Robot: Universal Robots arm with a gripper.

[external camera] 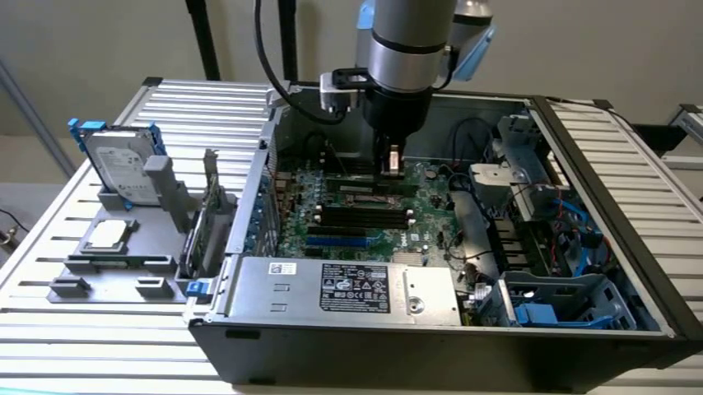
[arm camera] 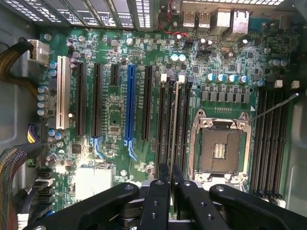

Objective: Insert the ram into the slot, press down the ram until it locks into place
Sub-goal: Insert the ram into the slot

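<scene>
Ram [arm camera: 175, 122] stands on edge, clamped between the clenched jaws of the gripper [external camera: 390, 170]. It runs lengthwise over the bank of long black memory sockets and lines up with the slot [arm camera: 185, 129]. Whether its lower edge touches that slot I cannot tell.

At the exterior view's left, on the slatted metal table [external camera: 66, 329], sits a grey holder [external camera: 121, 276]. A hard drive [external camera: 118, 164] stands upright at its far end, and a square processor [external camera: 110, 234] lies flat nearer the middle. An expansion card [external camera: 209, 218] stands on edge in the holder, close to the wall of the open computer case [external camera: 439, 354].

Inside the case, the power supply [external camera: 341, 284] lies along the near side, with the green motherboard [external camera: 291, 222] beyond it. The arm comes down from above over the board's middle. In the wrist view, the silver processor socket [arm camera: 220, 143] lies just beside the bank under the jaws, with a second bank of black sockets [arm camera: 271, 143] on its other side. At the exterior view's right, cables and a drive cage [external camera: 561, 309] with blue parts fill the near corner of the case.
</scene>
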